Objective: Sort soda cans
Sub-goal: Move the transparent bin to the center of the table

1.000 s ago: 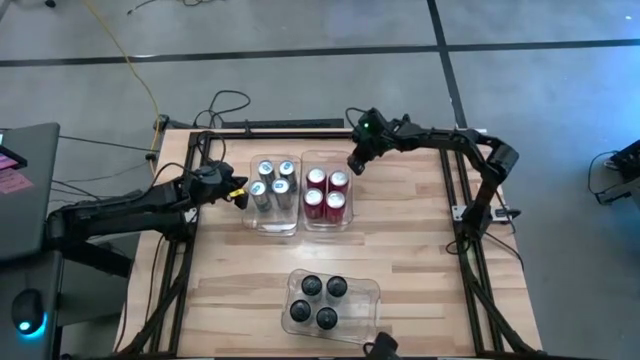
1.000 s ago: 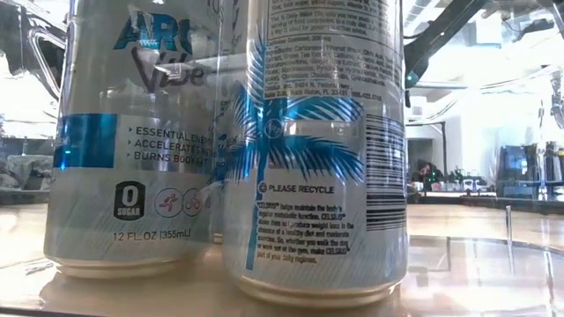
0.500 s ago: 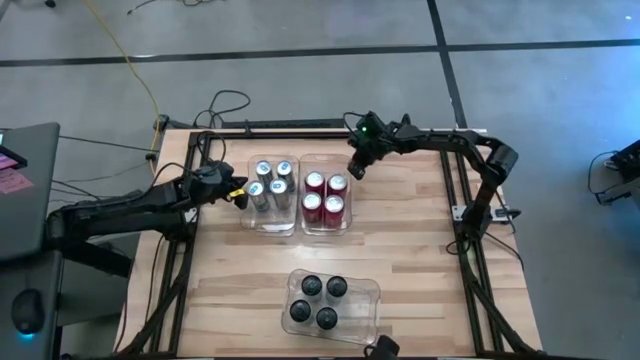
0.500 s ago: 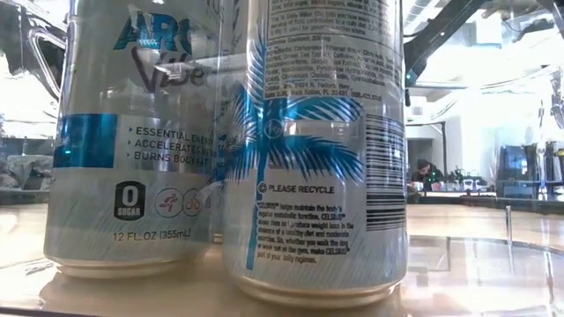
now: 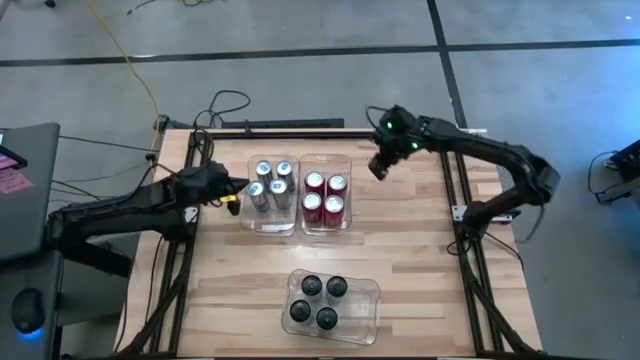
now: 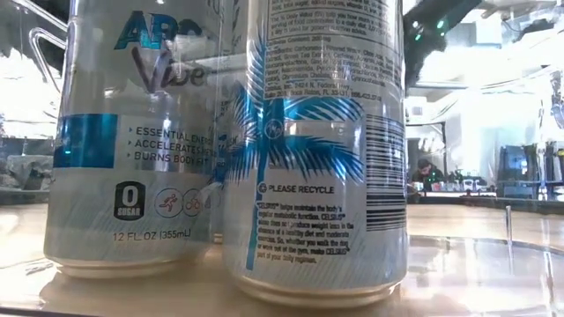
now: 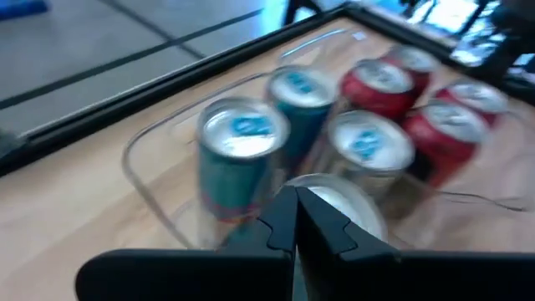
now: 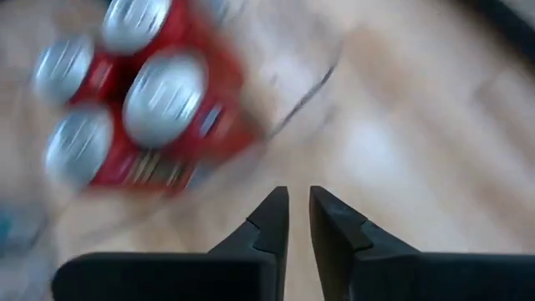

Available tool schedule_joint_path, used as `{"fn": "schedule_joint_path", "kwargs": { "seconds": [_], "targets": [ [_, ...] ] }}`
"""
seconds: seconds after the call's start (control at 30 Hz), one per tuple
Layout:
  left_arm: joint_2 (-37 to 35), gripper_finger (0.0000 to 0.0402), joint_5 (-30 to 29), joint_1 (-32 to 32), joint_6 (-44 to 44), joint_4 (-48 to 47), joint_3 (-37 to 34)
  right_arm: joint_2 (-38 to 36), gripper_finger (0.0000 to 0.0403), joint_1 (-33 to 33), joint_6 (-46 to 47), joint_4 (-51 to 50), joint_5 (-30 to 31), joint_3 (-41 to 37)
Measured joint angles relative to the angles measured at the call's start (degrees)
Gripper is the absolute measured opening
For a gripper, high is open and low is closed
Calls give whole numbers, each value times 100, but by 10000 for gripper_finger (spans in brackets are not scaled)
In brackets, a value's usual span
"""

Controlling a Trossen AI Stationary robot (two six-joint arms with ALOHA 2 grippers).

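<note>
High view, silver-blue cans [image 5: 270, 185]: four, upright in the left clear bin [image 5: 270, 224] near the table's far edge.
High view, red cans [image 5: 325, 195]: four, in the clear bin [image 5: 326, 226] just beside it.
High view, black cans [image 5: 318, 301]: four, in a third bin [image 5: 366, 293] at the near edge.
High view, left gripper [image 5: 234, 189]: just beside the silver-blue bin.
High view, right gripper [image 5: 379, 166]: above the wood, near the red bin, apart from it.
Low view: two silver-blue cans fill the picture, standing close together.
Left wrist view, left gripper [image 7: 296, 219]: fingers pressed together, holding nothing; silver-blue cans in front.
Right wrist view, right gripper [image 8: 298, 216]: small gap between the fingers, nothing inside; red cans ahead.
</note>
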Motion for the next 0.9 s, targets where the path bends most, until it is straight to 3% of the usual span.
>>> {"fn": "schedule_joint_path", "kwargs": {
  "seconds": [0.17, 0.3, 0.47, 0.63, 0.73, 0.9],
  "targets": [
    [-324, 0, 0, -600, 317, 1, 13, -796, 76, 866, 477, -1076, 75, -226],
    [-376, 0, 2, -1130, 470, 225, 13, -1450, 70, 2090, 1446, -1274, 652, -548],
    [-350, 0, -36, -1663, 465, 790, 13, -1965, 62, 3966, 2819, -1014, 1500, -751],
    [-279, 0, -169, -2058, 283, 951, 13, -1854, 61, 5553, 3020, -435, 1873, -772],
    [-157, 0, -269, -2213, 211, 1056, 14, -1621, 66, 5965, 3039, -73, 1983, -772],
    [264, 0, -350, -2387, 195, 1473, 15, -1141, 105, 6018, 3389, 88, 2063, -761]
  ]
}}
